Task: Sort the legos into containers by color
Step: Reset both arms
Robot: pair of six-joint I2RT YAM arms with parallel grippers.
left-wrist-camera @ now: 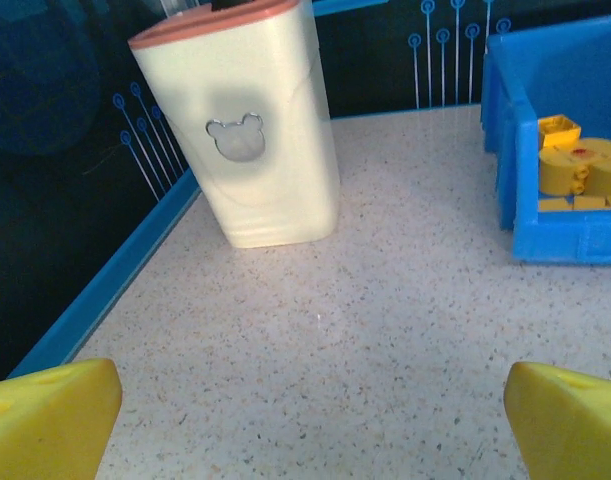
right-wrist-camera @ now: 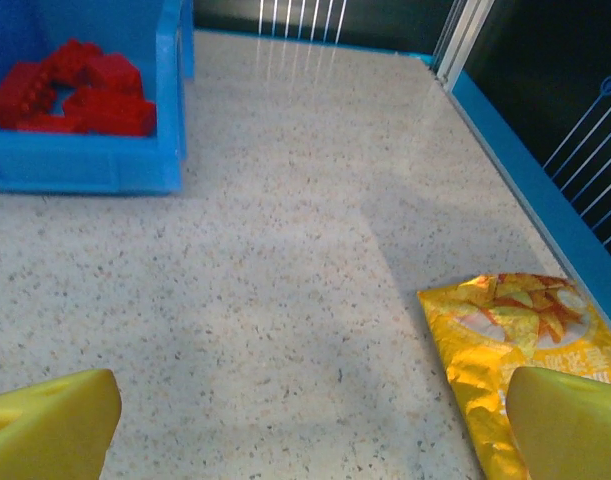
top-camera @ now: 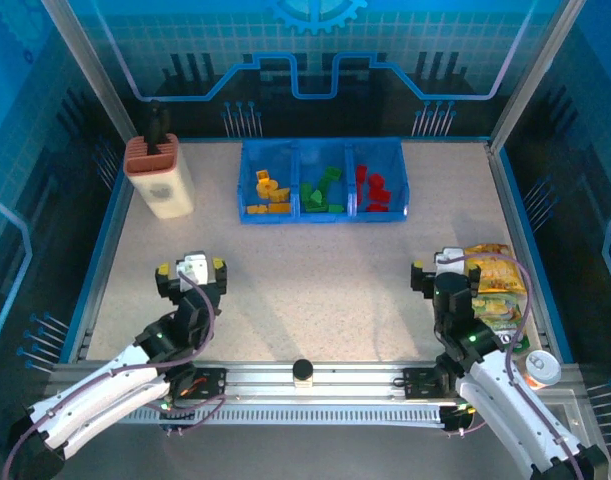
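With left tool (top-camera: 191, 267) and right tool (top-camera: 447, 266) both released and empty, any stray reach toward the blue bin (top-camera: 320, 216) could jolt it and mix the sorted legos (top-camera: 323, 190)

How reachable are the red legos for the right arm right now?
Likely yes. The right gripper is open and empty, bare table lies between it and the blue bin, and the red legos sit in its open-topped right compartment. The snack bag lies off to the side.
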